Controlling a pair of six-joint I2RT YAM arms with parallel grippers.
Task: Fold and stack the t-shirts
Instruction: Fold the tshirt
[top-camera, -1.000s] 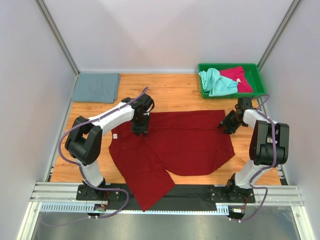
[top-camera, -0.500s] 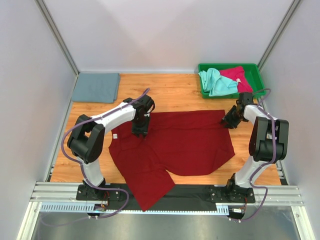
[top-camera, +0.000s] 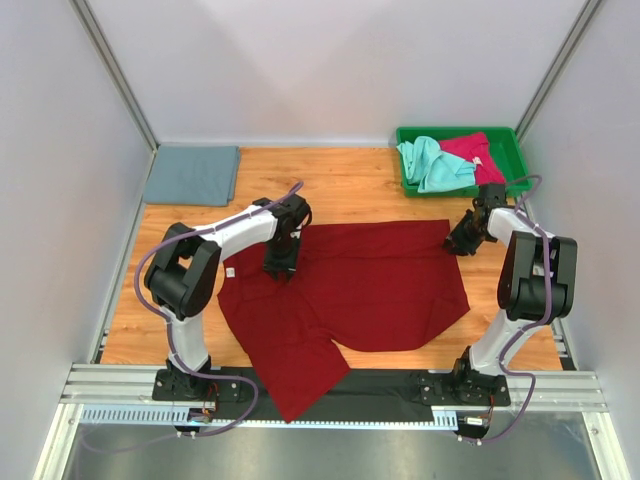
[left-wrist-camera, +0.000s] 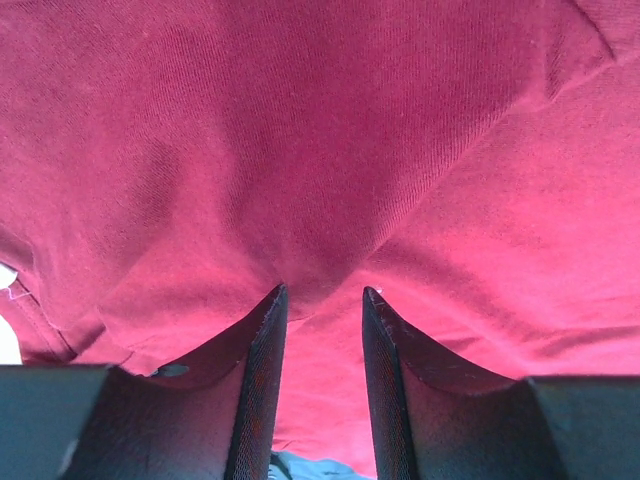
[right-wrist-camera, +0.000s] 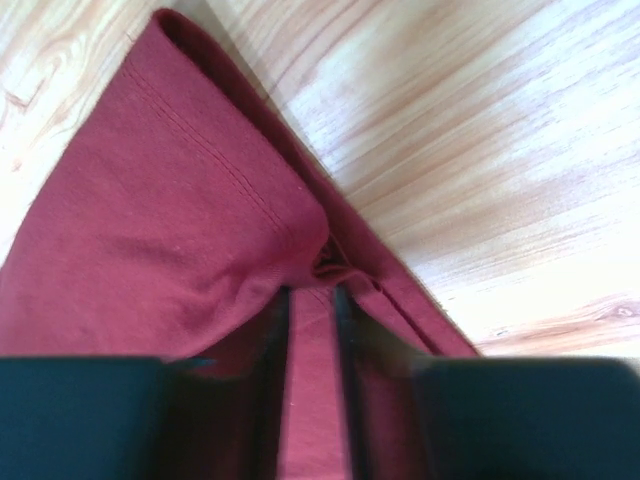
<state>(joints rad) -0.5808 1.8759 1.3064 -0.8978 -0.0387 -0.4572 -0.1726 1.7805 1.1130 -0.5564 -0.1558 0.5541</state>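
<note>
A dark red t-shirt (top-camera: 370, 285) lies spread across the table, one part hanging over the near edge. My left gripper (top-camera: 279, 268) stands on its left upper part. In the left wrist view its jaws (left-wrist-camera: 325, 292) are open, tips pressed into the cloth (left-wrist-camera: 320, 150), which puckers between them. My right gripper (top-camera: 457, 243) is at the shirt's far right corner. In the right wrist view its fingers (right-wrist-camera: 312, 290) are slightly apart at a bunched fold of the hem (right-wrist-camera: 200, 200). A slate grey-blue t-shirt (top-camera: 192, 174) lies folded at the far left.
A green tray (top-camera: 460, 189) at the far right holds a mint green t-shirt (top-camera: 430, 163) and a pinkish-red one (top-camera: 475, 155), both crumpled. White walls close in the table on three sides. Bare wood (right-wrist-camera: 480, 150) shows beside the shirt's far right corner.
My right gripper moved a little further onto the shirt's far right corner and its jaws narrowed on the hem. The left gripper came down a little towards the shirt; its arm shifted slightly.
</note>
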